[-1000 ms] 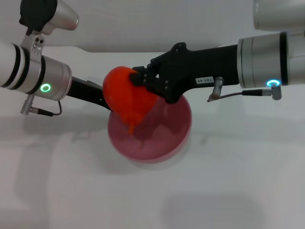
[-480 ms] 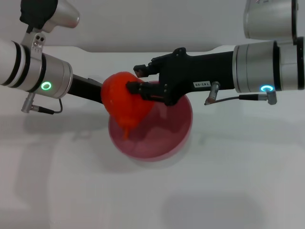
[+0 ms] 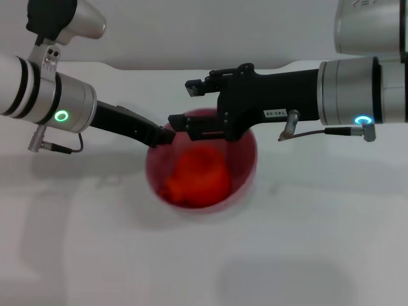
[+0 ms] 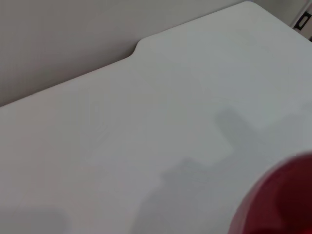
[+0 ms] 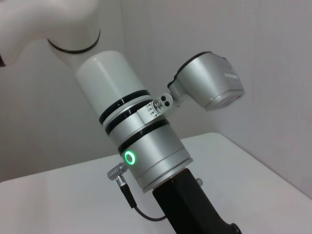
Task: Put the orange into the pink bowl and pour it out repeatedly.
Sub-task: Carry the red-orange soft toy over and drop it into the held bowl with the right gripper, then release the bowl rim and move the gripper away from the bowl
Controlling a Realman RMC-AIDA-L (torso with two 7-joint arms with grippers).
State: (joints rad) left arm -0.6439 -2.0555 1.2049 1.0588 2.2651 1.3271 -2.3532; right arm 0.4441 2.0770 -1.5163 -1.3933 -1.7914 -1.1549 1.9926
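The orange (image 3: 197, 172) lies inside the pink bowl (image 3: 247, 162), which stands on the white table in the middle of the head view. My right gripper (image 3: 186, 103) hangs open just above the bowl's far rim, with nothing between its fingers. From the left, my left gripper (image 3: 160, 135) reaches the bowl's left rim and is shut on it. A piece of the pink bowl (image 4: 280, 204) shows at the corner of the left wrist view. The right wrist view shows only my left arm (image 5: 141, 161).
The white table (image 3: 204, 255) spreads wide in front of the bowl and to both sides. Its far edge (image 4: 136, 48) meets a pale wall behind.
The right gripper opened and let go of the orange, which dropped into the pink bowl. The right gripper sank slightly. The left arm stayed at the rim.
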